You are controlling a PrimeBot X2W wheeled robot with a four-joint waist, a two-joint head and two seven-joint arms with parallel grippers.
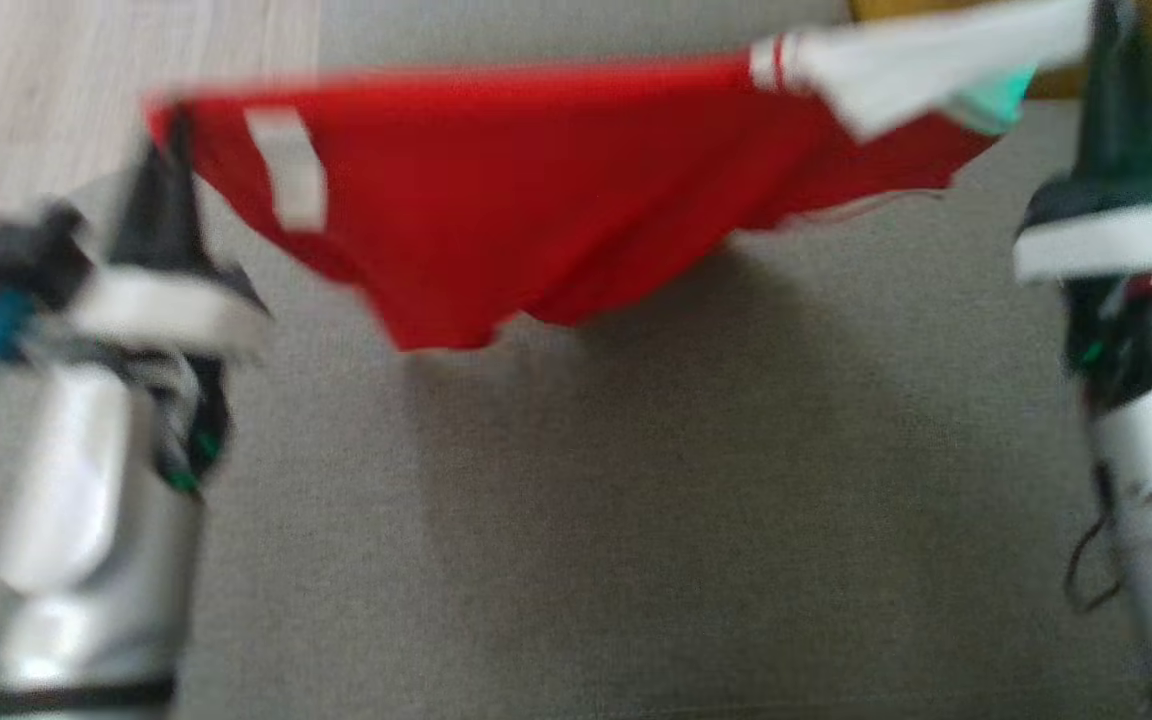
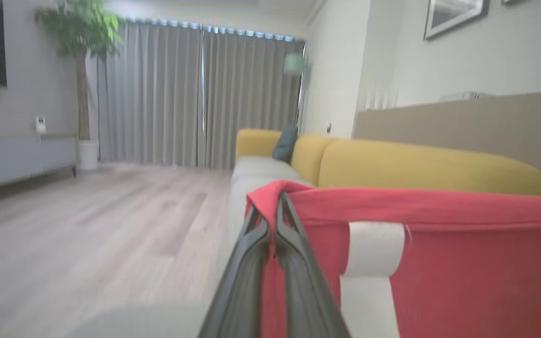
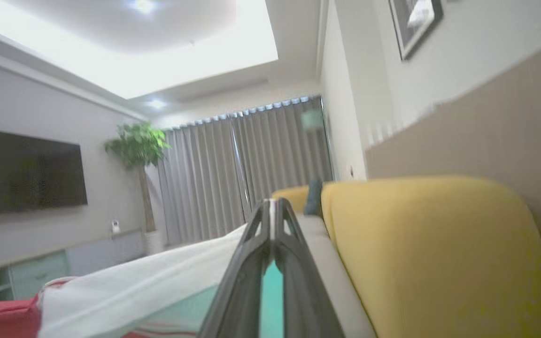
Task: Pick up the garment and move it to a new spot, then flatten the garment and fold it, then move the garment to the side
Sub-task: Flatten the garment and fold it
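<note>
Pinching the garment (image 1: pixel 536 200) at ten o'clock, left end effector (image 1: pixel 168 128) clenched on a red corner, right end effector (image 3: pixel 273 209) clamped on its white end at two o'clock, cloth stretched between, hanging over the sofa (image 1: pixel 636 560).

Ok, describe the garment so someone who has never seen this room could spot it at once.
Find the sofa with the grey seat and yellow back. Above the seat, the garment hangs stretched between the left hand and the right hand, both shut on it. Its bright red body, white patch and white red-striped sleeve set it apart from the plain grey and yellow upholstery.
</note>
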